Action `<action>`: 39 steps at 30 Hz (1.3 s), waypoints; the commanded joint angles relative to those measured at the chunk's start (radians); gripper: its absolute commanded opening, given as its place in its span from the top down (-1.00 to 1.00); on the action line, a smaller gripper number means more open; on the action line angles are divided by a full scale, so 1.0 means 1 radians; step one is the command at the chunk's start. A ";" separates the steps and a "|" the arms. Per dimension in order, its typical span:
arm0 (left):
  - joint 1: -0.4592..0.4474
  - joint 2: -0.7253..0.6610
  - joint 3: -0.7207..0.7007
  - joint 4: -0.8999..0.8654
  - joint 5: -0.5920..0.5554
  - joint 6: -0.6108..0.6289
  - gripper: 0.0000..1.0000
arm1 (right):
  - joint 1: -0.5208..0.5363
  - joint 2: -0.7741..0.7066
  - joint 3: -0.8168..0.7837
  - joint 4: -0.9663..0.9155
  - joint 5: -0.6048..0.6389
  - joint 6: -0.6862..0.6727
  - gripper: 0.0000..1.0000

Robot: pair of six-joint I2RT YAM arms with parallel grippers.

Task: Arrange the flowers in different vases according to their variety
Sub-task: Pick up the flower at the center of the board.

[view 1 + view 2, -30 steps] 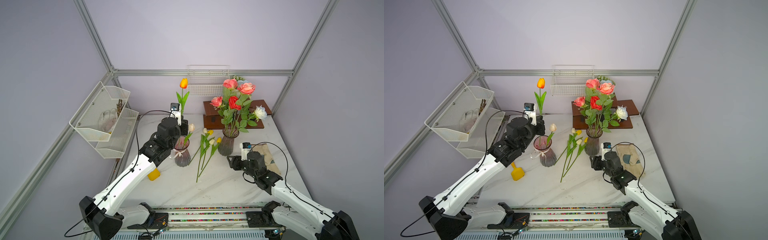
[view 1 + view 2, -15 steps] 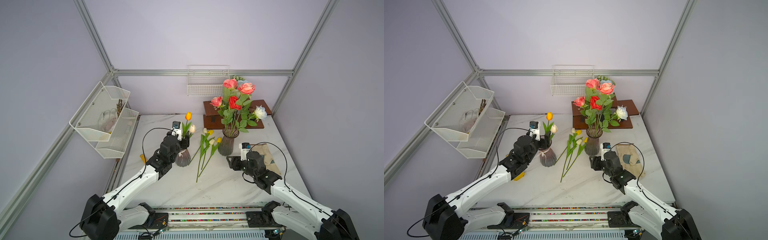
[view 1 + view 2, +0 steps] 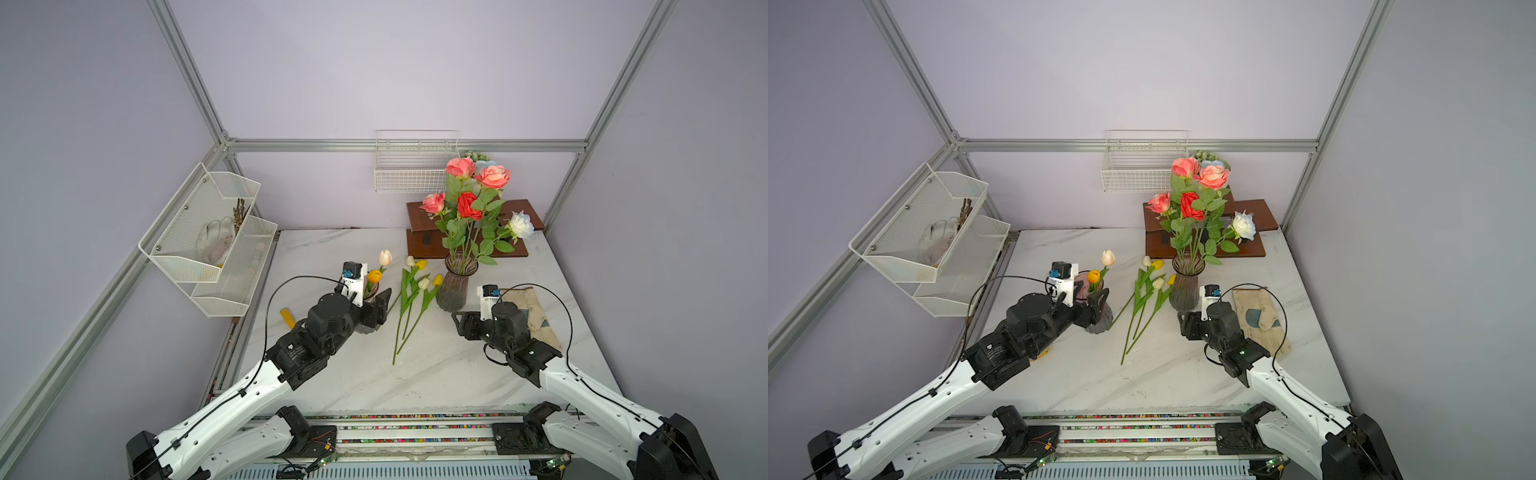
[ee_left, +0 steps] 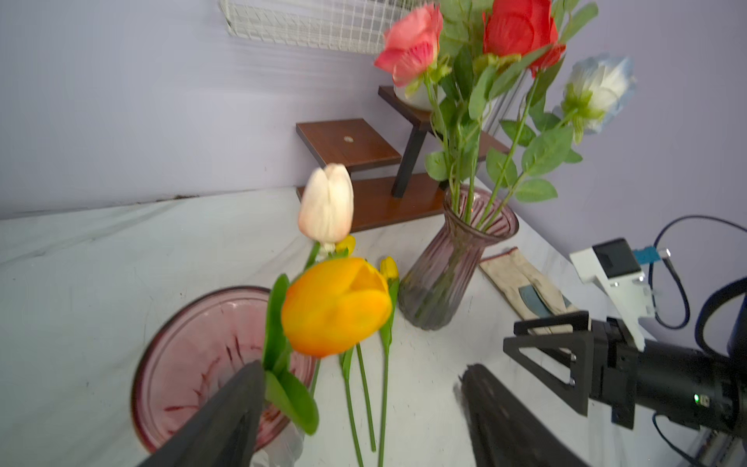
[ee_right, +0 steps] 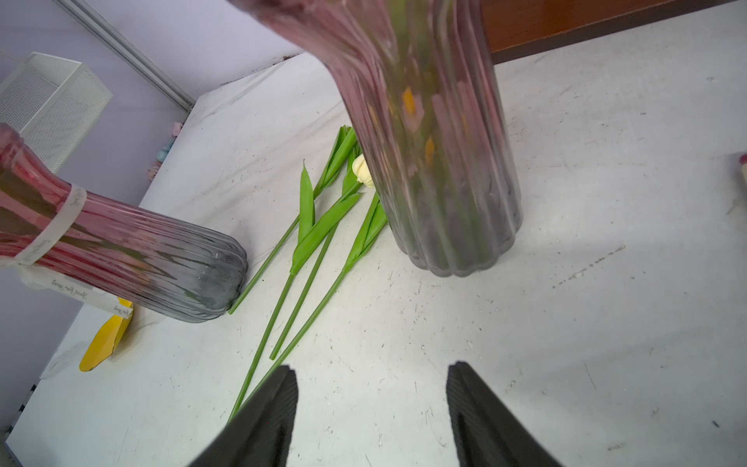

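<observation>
In both top views I see the roses (image 3: 469, 205) all standing in the rose vase (image 3: 456, 286), so I think that kind is done. The bow vase (image 3: 1102, 322) stands well apart from the rose vase, on my left arm's side. The orange tulip (image 3: 374, 275) is down in it, and the cream tulip (image 3: 385, 257) seems to be in it too. 4 loose tulips (image 3: 423, 283) lie on the worktop (image 3: 436, 374) between the rose vase and the bow vase. I think those 4 are what is left to do.

In the left wrist view, the left gripper (image 4: 361, 366) has its jaws wide apart, 1 on each side of the orange tulip's leaves, not squeezing.

In the right wrist view, the right gripper (image 5: 372, 366) hangs near the rose vase. Its jaws are apart and empty, above the worktop, well to the right of the ends of the loose stems.
</observation>
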 commanded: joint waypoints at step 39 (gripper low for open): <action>0.032 1.049 0.462 -0.318 0.051 -0.209 0.36 | -0.004 -0.053 -0.008 -0.026 0.020 -0.027 -0.29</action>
